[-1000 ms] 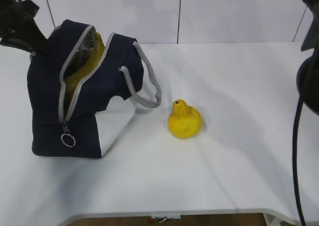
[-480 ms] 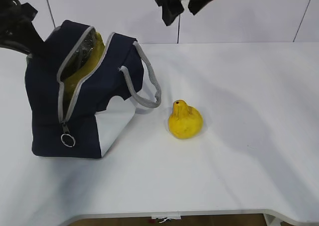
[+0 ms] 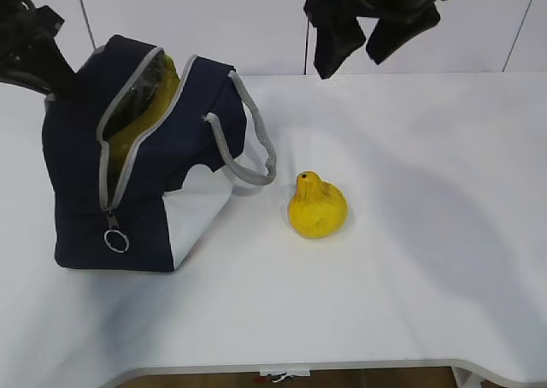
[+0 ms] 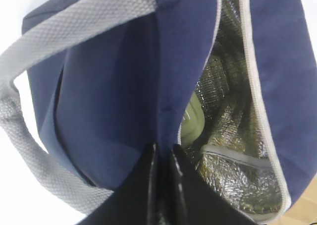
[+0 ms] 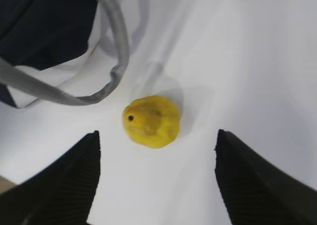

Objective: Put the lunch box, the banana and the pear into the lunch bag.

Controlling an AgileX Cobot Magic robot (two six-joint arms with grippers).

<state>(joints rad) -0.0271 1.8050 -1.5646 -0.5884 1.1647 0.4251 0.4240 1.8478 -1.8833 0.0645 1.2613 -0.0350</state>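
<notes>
The navy lunch bag (image 3: 145, 191) stands unzipped on the left of the table. Yellow of the banana (image 3: 167, 70) shows inside its mouth. My left gripper (image 3: 61, 79) is at the bag's back top corner, shut on the navy rim (image 4: 168, 111) beside the opening. Through that opening I see foil lining and the pale green lid of the lunch box (image 4: 194, 122). The pear (image 3: 317, 205) sits on the table right of the bag. My right gripper (image 3: 354, 53) hangs open high above and behind the pear (image 5: 151, 121), with its fingers (image 5: 69, 180) wide apart and nothing between them.
The bag's grey handle (image 3: 249, 145) loops out toward the pear, and in the right wrist view it (image 5: 106, 84) lies just left of the fruit. The zipper ring pull (image 3: 116, 240) hangs at the bag's front. White table (image 3: 410, 260) runs right and forward to its front edge.
My right gripper has swung in from the right edge to the top of the view, then right and slightly lower above the pear. The left gripper, bag and pear have not moved.
</notes>
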